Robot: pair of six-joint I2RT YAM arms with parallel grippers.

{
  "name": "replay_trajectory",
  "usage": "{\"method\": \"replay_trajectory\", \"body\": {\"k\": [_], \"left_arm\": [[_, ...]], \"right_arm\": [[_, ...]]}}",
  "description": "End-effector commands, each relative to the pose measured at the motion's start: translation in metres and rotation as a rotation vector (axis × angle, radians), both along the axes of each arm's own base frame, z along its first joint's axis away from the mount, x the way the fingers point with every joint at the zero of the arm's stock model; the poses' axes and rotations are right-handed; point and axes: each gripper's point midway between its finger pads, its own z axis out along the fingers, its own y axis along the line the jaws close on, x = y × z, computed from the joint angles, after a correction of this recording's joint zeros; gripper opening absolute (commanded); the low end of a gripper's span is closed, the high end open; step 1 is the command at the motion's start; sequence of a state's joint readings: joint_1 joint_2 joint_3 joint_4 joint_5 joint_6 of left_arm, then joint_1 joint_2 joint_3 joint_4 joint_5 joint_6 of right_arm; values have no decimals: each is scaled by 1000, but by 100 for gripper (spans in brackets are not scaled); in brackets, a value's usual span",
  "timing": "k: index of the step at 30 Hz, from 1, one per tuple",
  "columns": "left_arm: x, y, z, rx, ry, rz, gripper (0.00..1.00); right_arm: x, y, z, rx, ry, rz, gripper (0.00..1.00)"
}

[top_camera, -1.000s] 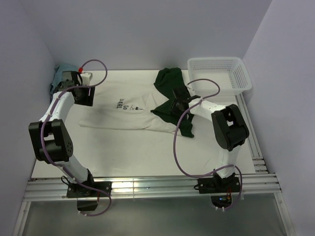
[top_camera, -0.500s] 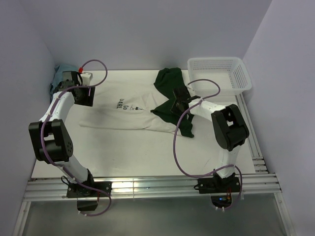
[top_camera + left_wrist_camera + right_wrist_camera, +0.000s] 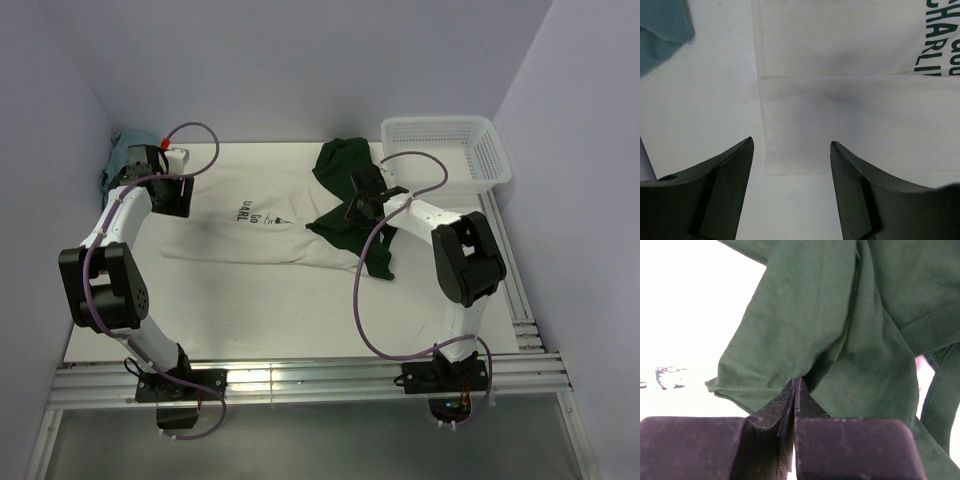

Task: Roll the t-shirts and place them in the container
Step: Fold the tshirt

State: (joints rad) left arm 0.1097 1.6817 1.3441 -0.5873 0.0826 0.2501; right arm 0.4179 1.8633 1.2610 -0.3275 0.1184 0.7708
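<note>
t-shirt point(image 3: 262, 232) flat on table point(image 3: 250, 310), green sleeves bunched at 3 o'clock; right gripper point(image 3: 795, 384) clenched on a green sleeve fold; left gripper point(image 3: 791, 145) released, jaws wide over hem at 9 o'clock

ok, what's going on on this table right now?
Two arms are working on a cream t-shirt with green sleeves, laid flat on the table. The right gripper has its jaws shut, pinching a fold of the green sleeve. The left gripper hovers with jaws open over the shirt's hem corner at the opposite end, gripping nothing. No rolling is visible yet.
</note>
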Motion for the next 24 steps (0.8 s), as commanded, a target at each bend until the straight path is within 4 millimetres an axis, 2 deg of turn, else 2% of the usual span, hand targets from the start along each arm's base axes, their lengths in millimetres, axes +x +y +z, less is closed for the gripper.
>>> {"method": "replay_trajectory", "body": {"k": [1, 3, 4, 6, 7, 9, 10, 12, 13, 14, 16, 17, 19, 20, 22, 24], "left_arm": [[4, -4, 14, 3, -37, -27, 68], [3, -4, 14, 4, -35, -28, 68], [4, -4, 14, 6, -35, -30, 68], [4, -3, 14, 9, -36, -28, 68], [4, -3, 13, 9, -32, -28, 68], [3, -3, 14, 11, -29, -30, 68], [3, -3, 13, 14, -27, -31, 68], [4, -3, 13, 17, -27, -32, 68], [4, -3, 12, 18, -23, -33, 68], [4, -2, 12, 18, -22, -31, 68], [5, -3, 13, 20, -22, -35, 68], [6, -4, 12, 20, -23, -36, 68], [6, -5, 10, 18, -17, -37, 68], [6, -4, 9, 19, -14, -36, 68], [6, -6, 8, 22, -11, -40, 68], [6, -7, 8, 26, -10, -41, 68]], "right_arm": [[21, -1, 26, -20, -56, -2, 0], [32, 2, 35, -28, -71, 10, 0], [42, 6, 47, -20, -97, 13, 0], [48, 8, 44, -41, -81, 28, 0], [58, 12, 57, -30, -107, 30, 0], [66, 14, 51, -37, -90, 41, 0], [75, 18, 60, -26, -113, 46, 0], [82, 21, 53, -32, -95, 57, 0], [90, 24, 61, -21, -116, 62, 0], [93, 28, 55, -19, -107, 72, 0], [103, 33, 61, -8, -133, 87, 0], [108, 37, 56, -7, -138, 102, 0], [117, 41, 61, 1, -163, 112, 0], [120, 43, 55, -2, -159, 121, 0], [129, 49, 60, 10, -187, 141, 0], [134, 52, 51, 6, -184, 156, 0]]}}
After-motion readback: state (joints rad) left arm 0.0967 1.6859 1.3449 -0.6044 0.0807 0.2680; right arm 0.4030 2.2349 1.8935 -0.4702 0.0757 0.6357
